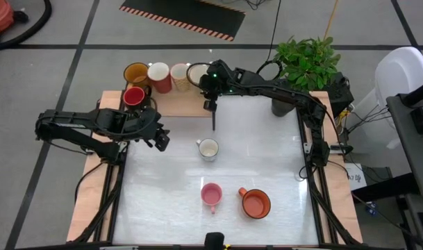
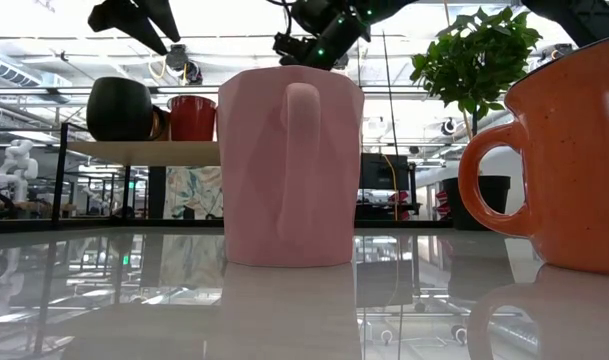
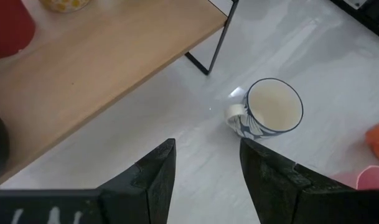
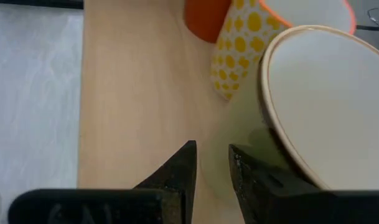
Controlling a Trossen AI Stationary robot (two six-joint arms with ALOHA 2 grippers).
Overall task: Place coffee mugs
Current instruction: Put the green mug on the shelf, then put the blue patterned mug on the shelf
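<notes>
A raised wooden shelf at the table's far edge carries an amber-yellow mug, a red mug, an orange-and-white mug, a yellow-dotted mug and a cream mug. Standing on the table are a white mug with a blue pattern, a pink mug and an orange mug. My right gripper hangs over the shelf, slightly open, beside the cream mug. My left gripper hovers open and empty left of the white mug. My right gripper points down at the shelf with one finger close against the cream mug's outer wall. I cannot tell whether it touches. The cream mug's outer wall shows between the two fingers.
A dark grey pot and a green plant stand at the far right corner. The shelf's thin black leg comes down just behind the white mug. A bare stretch of table lies between the white mug and the pink and orange pair.
</notes>
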